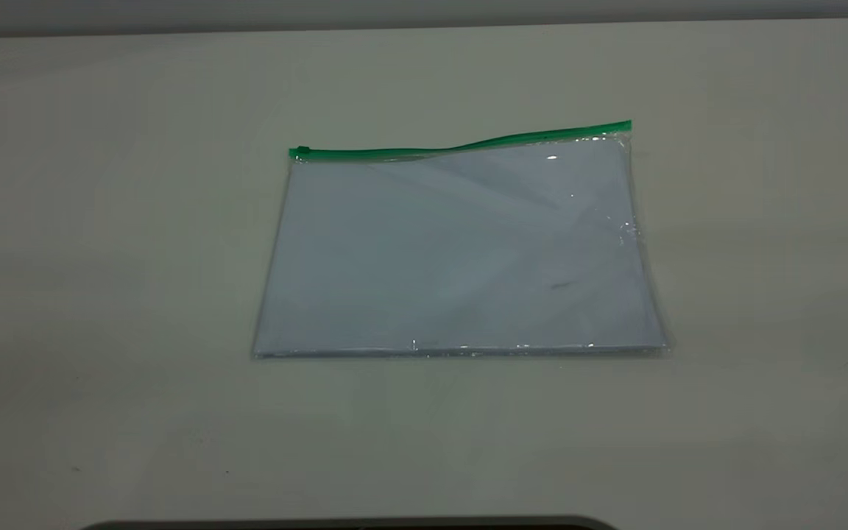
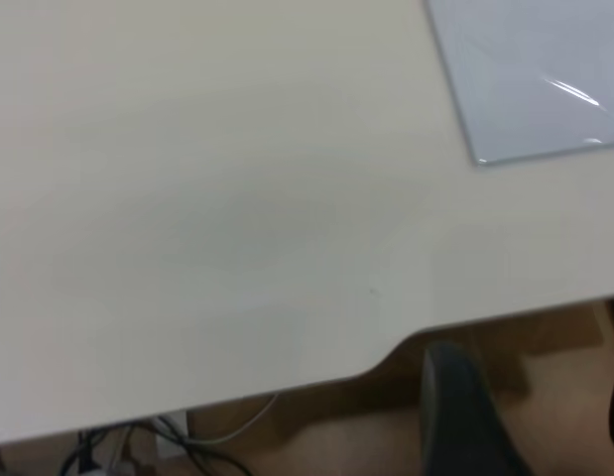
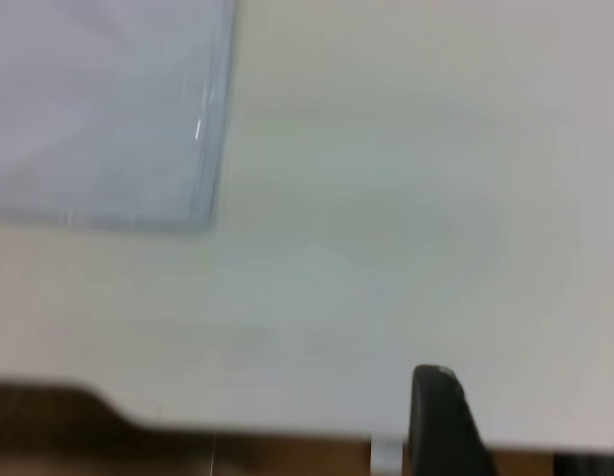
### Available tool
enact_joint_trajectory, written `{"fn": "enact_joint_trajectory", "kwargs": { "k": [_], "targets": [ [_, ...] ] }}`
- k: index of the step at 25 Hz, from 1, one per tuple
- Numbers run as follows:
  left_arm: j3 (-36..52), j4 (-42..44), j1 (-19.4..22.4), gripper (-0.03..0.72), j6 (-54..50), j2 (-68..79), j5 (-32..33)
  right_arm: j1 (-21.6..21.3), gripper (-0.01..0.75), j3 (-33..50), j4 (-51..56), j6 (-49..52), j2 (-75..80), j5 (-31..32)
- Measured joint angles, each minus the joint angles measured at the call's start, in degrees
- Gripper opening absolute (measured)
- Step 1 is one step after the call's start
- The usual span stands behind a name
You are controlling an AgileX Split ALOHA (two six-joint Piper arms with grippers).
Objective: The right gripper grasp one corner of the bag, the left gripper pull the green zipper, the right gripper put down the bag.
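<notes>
The bag (image 1: 461,250) lies flat on the pale worktop (image 1: 100,294), a little right of the middle and well clear of every edge. It is a clear pouch with pale bluish-white sheets inside, and its glossy rims catch small glints of light along the near edge and the right side. The green zipper (image 1: 461,146) runs along the far long edge. On the left half that strip lies straight; toward the right it lifts in a gentle wave, so the far right corner sits slightly raised. The small slider tab (image 1: 302,152) sits at the far left end of the strip.

Neither arm reaches into the view from outside the rig; nothing touches the bag. The left hand (image 2: 525,416) shows only in its own wrist view, as one dark finger (image 2: 465,416) at the near rim of the worktop, with a sliver of the second at the picture's edge, so it stands spread wide and holds nothing. A corner of the bag (image 2: 535,79) lies well apart from it. The right hand (image 3: 530,421) also shows one dark finger (image 3: 440,421) over the worktop's edge, with only a trace of the second at the frame's border, spread wide and empty. Another bag corner (image 3: 108,109) lies well apart from it.

Below the worktop's edge, some cables (image 2: 187,441) hang over a brown floor (image 2: 346,436).
</notes>
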Motion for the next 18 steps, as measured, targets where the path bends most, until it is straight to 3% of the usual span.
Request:
{"fn": "enact_joint_trajectory", "kwargs": {
  "k": [7,18],
  "targets": [
    [0.0,0.0,5.8,0.431,0.0,-5.1,0.1,-0.3,0.456,0.0,0.1,0.0,-9.6,0.7],
    [0.1,0.0,6.3,0.431,-0.1,-7.3,0.4,-0.4,0.454,0.0,0.3,0.0,-9.6,0.7]
  ]
}}
